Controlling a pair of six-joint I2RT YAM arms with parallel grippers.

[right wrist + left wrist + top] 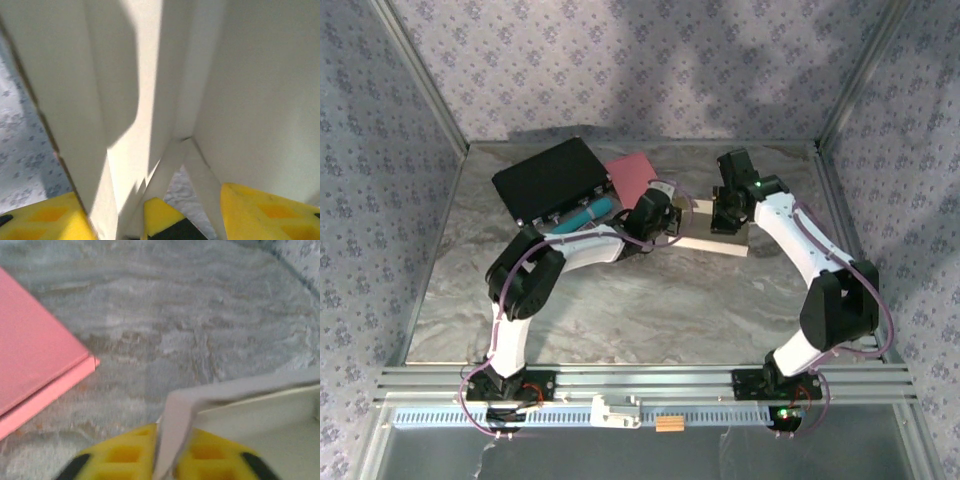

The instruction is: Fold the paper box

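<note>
The grey desk (620, 310) carried the cream paper box (712, 243) toward its far middle; being light, thin card, it would likely crease easily and was best taken by flap edges; the right pincer (155, 215) straddled its upright walls, jaws wide, grip unclear; the left pincer (172, 462) pinched a flap (235, 390).

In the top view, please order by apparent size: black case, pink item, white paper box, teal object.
black case
white paper box and pink item: look alike, both partly hidden
teal object, smallest
</note>
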